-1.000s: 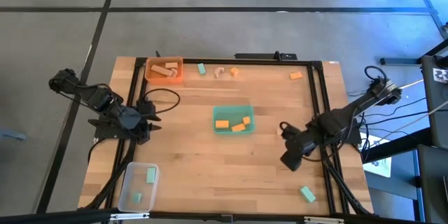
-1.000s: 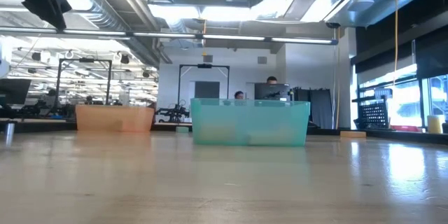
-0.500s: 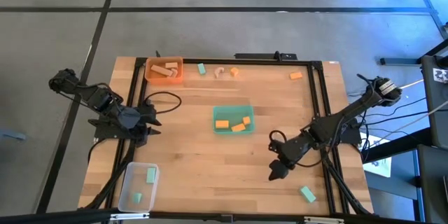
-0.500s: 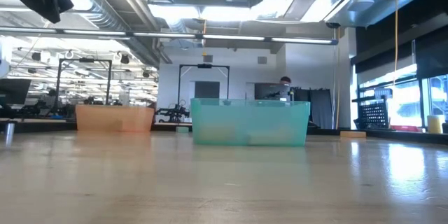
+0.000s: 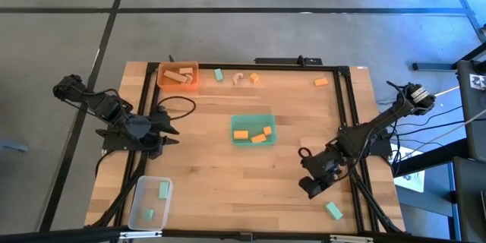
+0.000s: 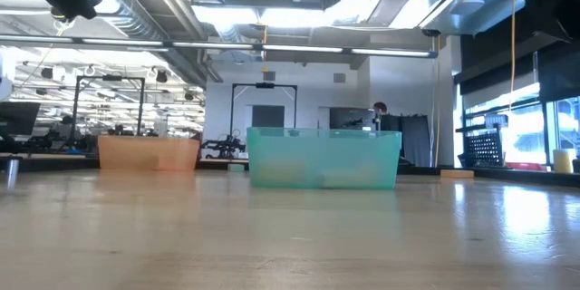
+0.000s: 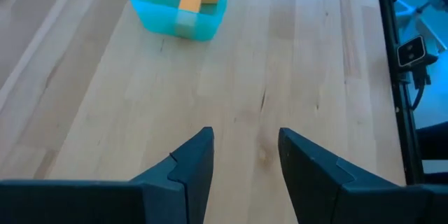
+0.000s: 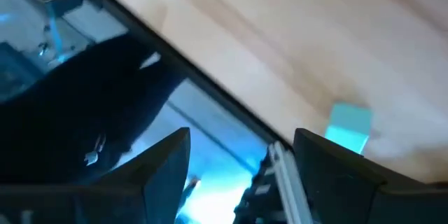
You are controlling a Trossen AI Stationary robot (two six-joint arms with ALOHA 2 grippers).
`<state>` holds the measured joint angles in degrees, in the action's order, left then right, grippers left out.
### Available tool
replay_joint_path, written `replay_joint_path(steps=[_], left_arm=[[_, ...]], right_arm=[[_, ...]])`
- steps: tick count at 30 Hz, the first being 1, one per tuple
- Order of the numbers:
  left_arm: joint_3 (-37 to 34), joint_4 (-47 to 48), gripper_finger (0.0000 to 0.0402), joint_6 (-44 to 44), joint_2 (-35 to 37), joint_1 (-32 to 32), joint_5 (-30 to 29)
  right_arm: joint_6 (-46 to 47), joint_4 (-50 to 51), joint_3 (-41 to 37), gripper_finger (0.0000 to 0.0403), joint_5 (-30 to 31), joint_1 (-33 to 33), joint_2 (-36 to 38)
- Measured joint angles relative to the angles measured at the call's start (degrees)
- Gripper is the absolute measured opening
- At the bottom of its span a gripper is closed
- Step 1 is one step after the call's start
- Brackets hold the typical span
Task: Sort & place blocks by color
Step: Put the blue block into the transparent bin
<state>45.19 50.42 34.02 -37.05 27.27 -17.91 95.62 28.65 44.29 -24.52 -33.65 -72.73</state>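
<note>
High view has my right gripper (image 5: 310,190) spread and empty above the table (image 5: 288,190), a mint-green block (image 5: 334,210) lying just beyond my fingertips near the table's corner. My left gripper (image 5: 171,129) is parted too, holding nothing, pointing at the green tray (image 5: 252,118) well ahead, where orange blocks (image 5: 251,134) lie.

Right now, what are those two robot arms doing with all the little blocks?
They are sorting blocks into trays. The right end effector is open and empty, near a mint-green block at the table's near right corner. The left end effector waits open by the left edge. Orange blocks lie in the green tray.
</note>
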Motion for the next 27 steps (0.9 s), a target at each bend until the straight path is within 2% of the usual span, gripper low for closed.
replay_joint_path(steps=[5,12,18,27], left_arm=[[0.0,-0.48,0.0151,0.37,-0.05,0.0,-1.07],[0.0,-0.58,0.0151,2.95,-0.05,-1.31,-1.15],[0.0,-1.84,0.0151,3.02,-0.05,-3.1,-1.14],[0.0,-3.54,0.0151,2.91,-0.05,-4.17,-1.11]], right_arm=[[4.6,2.53,0.02,0.0255,9.1,-5.93,0.0],[19.89,7.3,0.02,0.0255,9.93,-15.64,0.0],[27.62,7.19,0.04,0.0255,17.17,-22.24,-0.44],[26.87,4.57,0.15,0.0255,12.38,-26.45,-7.35]])
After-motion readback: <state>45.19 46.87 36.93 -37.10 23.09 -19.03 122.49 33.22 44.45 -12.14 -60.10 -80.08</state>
